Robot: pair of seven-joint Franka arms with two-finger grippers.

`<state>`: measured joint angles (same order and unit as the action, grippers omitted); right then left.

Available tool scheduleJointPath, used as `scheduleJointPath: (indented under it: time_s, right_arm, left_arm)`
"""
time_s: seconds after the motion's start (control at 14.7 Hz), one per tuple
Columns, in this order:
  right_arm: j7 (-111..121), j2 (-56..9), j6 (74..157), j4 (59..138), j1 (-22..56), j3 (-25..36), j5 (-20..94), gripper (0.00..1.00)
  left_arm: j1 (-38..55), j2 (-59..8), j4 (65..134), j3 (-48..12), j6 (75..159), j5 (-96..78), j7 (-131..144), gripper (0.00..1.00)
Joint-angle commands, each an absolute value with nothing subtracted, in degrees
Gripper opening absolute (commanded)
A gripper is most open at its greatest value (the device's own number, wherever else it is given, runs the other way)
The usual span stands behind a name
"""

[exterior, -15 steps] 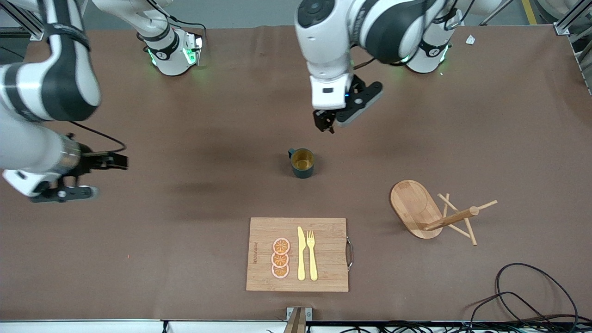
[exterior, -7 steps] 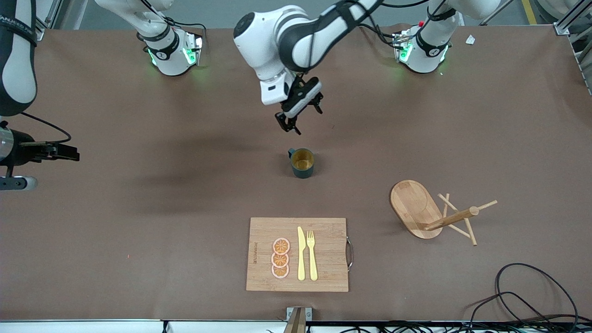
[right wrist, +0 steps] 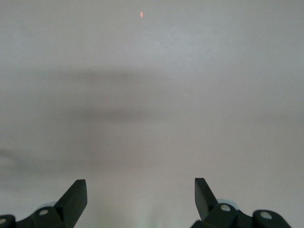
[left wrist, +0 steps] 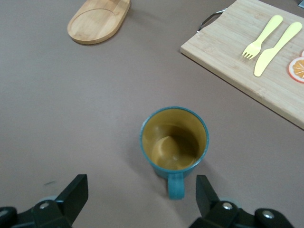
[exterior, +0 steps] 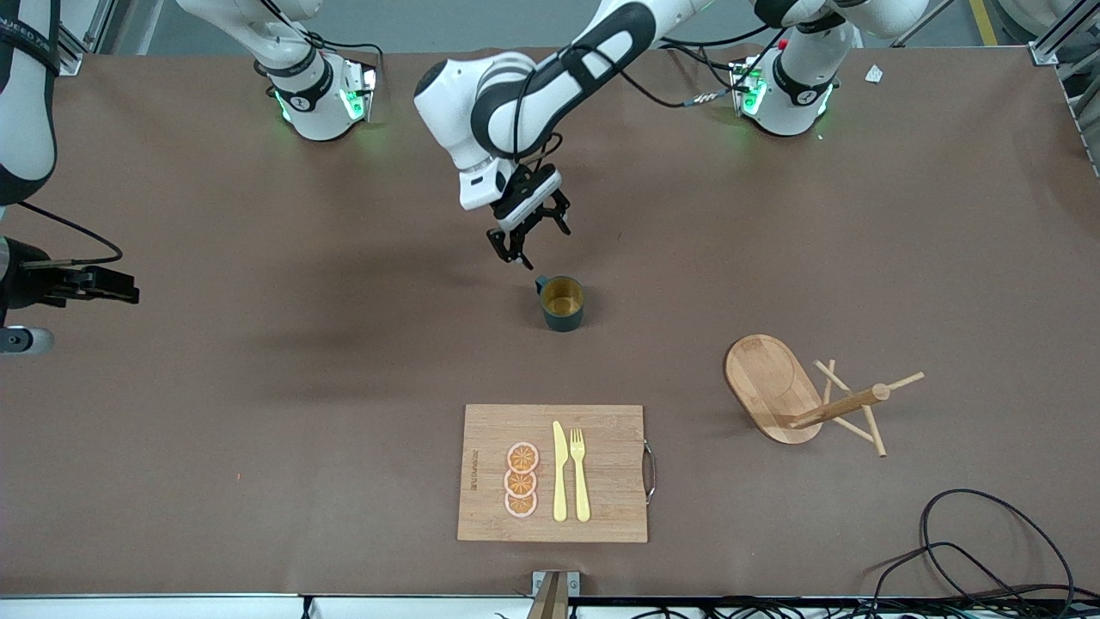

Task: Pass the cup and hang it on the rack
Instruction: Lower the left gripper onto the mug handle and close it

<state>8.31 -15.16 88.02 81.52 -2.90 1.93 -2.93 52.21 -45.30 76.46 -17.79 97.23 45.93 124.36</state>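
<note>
left hand (exterior: 531,240) lowered, spread, above cup (exterior: 563,303) handle.

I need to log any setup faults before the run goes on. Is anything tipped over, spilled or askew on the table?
No: the rack stands upright toward the left arm's end of the table, its oval base flat on the table and pegs up in the air. The cup stands upright; nothing is spilled.

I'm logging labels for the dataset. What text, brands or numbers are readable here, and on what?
Cutting board: a dark brand mark along its edge toward the right arm's end, too small to read.
Right arm's upper link: dark band with pale lettering, cut off and unreadable.
Cup: no lettering visible.
Nothing else carries text.
</note>
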Motion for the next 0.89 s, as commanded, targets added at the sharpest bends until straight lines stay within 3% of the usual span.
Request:
scheduleJointPath:
  time_s: [0.0, 0.54, 0.82]
  right_arm:
    - [8.17, -14.85, 86.84, 81.83, -2.72, 1.50, -1.76, 1.00]
    - [8.09, -12.31, 84.99, 82.00, 0.78, 4.11, -1.41, 1.00]
    - [7.91, -9.59, 83.33, 82.18, 0.26, 4.39, -1.41, 1.00]
  left_arm:
    - [54.75, -49.13, 73.39, -15.56, 97.82, 48.16, 125.86, 1.00]
    - [63.62, -55.01, 72.51, -4.59, 104.32, 48.78, 125.86, 1.00]
    - [64.07, -56.77, 72.42, -2.47, 105.64, 48.87, 125.16, 1.00]
